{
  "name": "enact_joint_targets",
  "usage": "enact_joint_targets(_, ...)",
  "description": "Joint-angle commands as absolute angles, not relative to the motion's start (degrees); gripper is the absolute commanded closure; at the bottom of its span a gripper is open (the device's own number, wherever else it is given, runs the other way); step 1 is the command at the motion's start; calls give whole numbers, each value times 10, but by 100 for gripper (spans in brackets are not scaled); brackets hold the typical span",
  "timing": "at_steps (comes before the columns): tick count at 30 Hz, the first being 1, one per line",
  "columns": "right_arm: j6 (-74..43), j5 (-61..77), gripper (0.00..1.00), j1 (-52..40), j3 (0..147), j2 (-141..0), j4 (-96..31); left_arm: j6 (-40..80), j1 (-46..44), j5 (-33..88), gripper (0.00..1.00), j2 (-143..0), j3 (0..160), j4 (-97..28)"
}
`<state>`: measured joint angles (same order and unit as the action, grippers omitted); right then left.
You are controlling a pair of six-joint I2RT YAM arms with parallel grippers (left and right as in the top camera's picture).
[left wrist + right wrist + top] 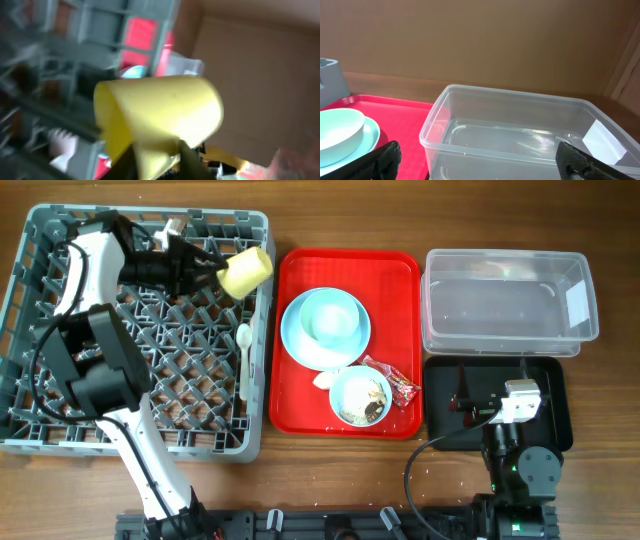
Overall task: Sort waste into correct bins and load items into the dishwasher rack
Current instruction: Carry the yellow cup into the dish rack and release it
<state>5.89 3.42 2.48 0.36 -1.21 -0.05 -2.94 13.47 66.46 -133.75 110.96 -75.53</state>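
**Left gripper (212, 272) is holding the yellow cup (246, 271) over the dishwasher rack (200, 220)**

The left jaws are clamping the cup, which is lying tilted on its side above the rack's far right corner, just beside the red serving tray (290, 410). A white spoon (244, 360) is lying in the rack along its right edge. On the red tray, a pale blue bowl (333, 315) is sitting on the plate (295, 340). A second bowl (360, 397) is holding crumbs (365, 410), with the tissue (324, 379) and the red wrapper (395, 380) touching it on either side. The right gripper (479, 162) is hovering over the black tray (555, 375), jaws wide apart and facing the clear tub (505, 265).
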Motion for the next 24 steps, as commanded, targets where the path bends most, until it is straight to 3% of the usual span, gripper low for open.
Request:
enact_joint_targets(1, 60, 37, 0, 28, 3, -9, 1, -38, 143, 605, 66, -1346, 1105, -772)
enact_joint_targets(5, 60, 37, 0, 28, 3, -9, 1, -38, 161, 605, 61, -1325, 1105, -787)
enact_joint_targets(8, 60, 37, 0, 28, 3, -9, 1, -38, 163, 598, 51, -1267, 1105, -787)
enact_joint_targets(10, 60, 37, 0, 28, 3, -9, 1, -22, 163, 558, 36, -1231, 1105, -787)
enact_joint_targets(11, 60, 37, 0, 28, 3, -9, 1, 7, 163, 495, 1, -1202, 1105, -787)
enact_joint_targets(15, 60, 37, 0, 28, 3, -9, 1, 24, 160, 455, 1, -1118, 1105, -789)
enact_joint_targets(16, 60, 37, 0, 28, 3, -9, 1, 24, 155, 451, 4, -1094, 1105, -789)
enact_joint_targets(17, 60, 37, 0, 28, 3, -9, 1, 24, 147, 441, 15, -1075, 1105, -786)
enact_joint_targets(18, 60, 37, 0, 28, 3, -9, 1, 24, 131, 427, 43, -1059, 1105, -780)
enact_joint_targets(19, 60, 37, 0, 28, 3, -9, 1, 24, 111, 402, 59, -1051, 1105, -774)
enact_joint_targets(20, 60, 37, 0, 28, 3, -9, 1, 24, 96, 379, 85, -1051, 1105, -772)
enact_joint_targets(21, 60, 37, 0, 28, 3, -9, 1, 24, 60, 328, 96, -1055, 1105, -770)
enact_joint_targets(24, 60, 37, 0, 28, 3, -9, 1, 25, -16, 245, 96, -1075, 1105, -754)
